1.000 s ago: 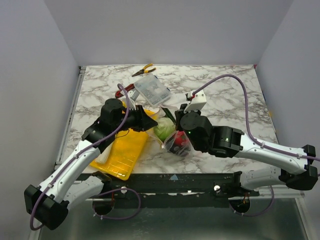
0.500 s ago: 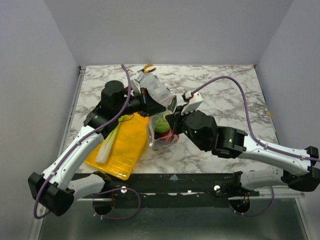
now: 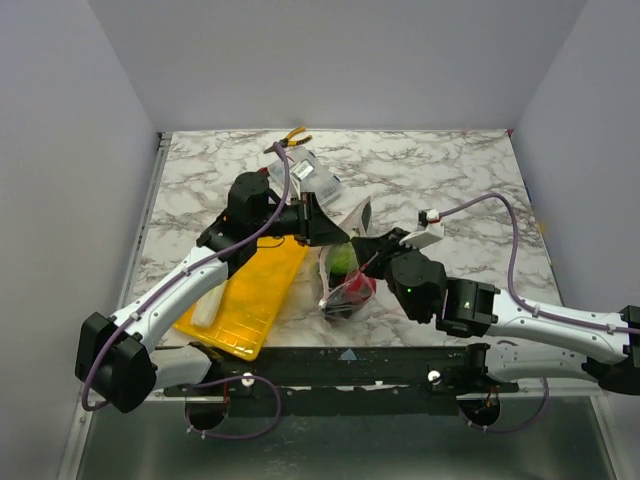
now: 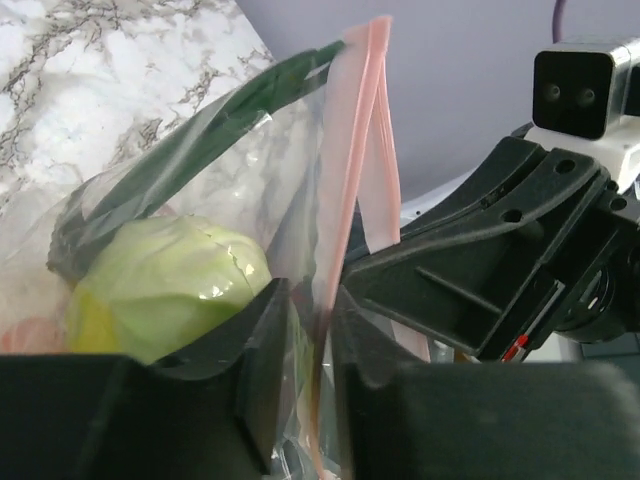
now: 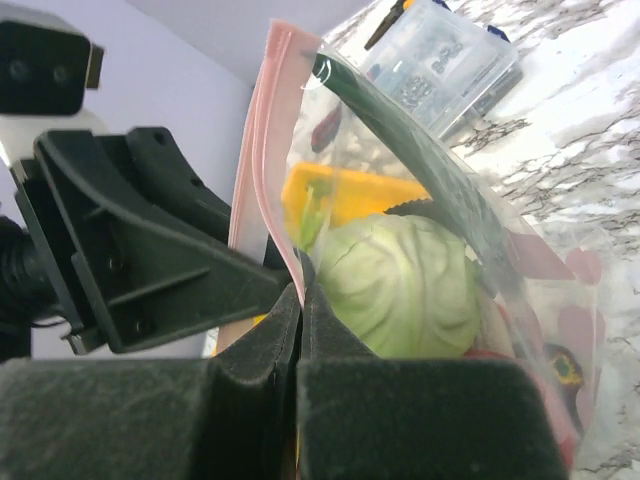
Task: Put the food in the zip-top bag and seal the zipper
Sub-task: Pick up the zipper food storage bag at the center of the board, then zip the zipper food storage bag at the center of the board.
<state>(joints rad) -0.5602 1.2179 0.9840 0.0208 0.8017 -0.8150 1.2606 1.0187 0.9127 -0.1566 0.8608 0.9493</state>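
Note:
The clear zip-top bag (image 3: 345, 285) hangs upright between both grippers, its pink zipper (image 4: 352, 160) on top. Inside are the green cabbage (image 3: 343, 258), the red tomato (image 3: 357, 292) and dark leafy greens (image 4: 200, 150). My left gripper (image 3: 325, 225) is slightly open around the zipper strip from the left. My right gripper (image 3: 367, 250) is shut on the same strip (image 5: 285, 200) from the right. The cabbage (image 5: 400, 270) shows through the bag in the right wrist view. The white-green leek (image 3: 205, 310) lies on the yellow tray. The eggplant is not visible.
The yellow tray (image 3: 250, 290) sits left of the bag near the front edge. A rigid clear box (image 3: 305, 178) stands behind the left gripper, and yellow-handled pliers (image 3: 290, 138) lie at the back.
The left gripper moved a little right and up, and the right one slightly forward and down, with the bag still held up between them. The left arm stretched out over the tray.

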